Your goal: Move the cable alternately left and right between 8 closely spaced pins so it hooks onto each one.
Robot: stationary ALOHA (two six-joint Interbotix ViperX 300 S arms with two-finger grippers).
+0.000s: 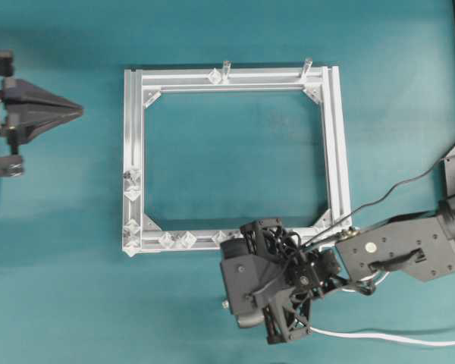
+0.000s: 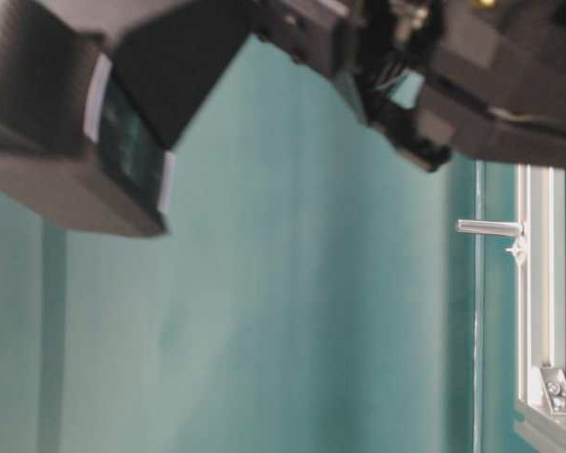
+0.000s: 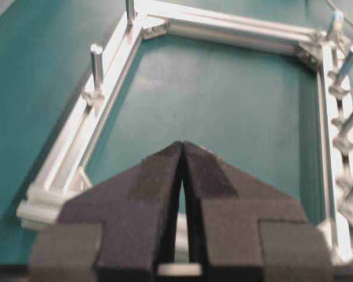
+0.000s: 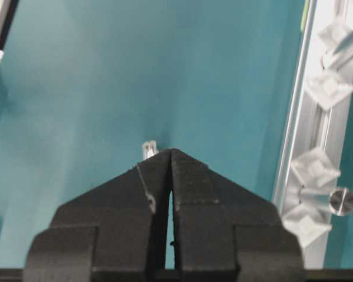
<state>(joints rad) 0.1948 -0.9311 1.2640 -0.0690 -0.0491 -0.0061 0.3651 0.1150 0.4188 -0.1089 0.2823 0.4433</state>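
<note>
cable (image 1: 394,337) plug pokes out just past the clenched right tool (image 4: 171,151) tips, its length trailing behind.

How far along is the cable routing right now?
Done: the right gripper is shut on the cable, its clear plug poking out at the fingers, and the cable trails off behind the arm.

In hand: it hangs near the frame bottom rail.

Left: no pins show cable around them, so all the weaving remains. The left gripper is shut and empty, off to the side.

Matte black arms (image 1: 398,250) with thin black wires, wedge-shaped foam-padded fingers (image 4: 209,194)
</note>
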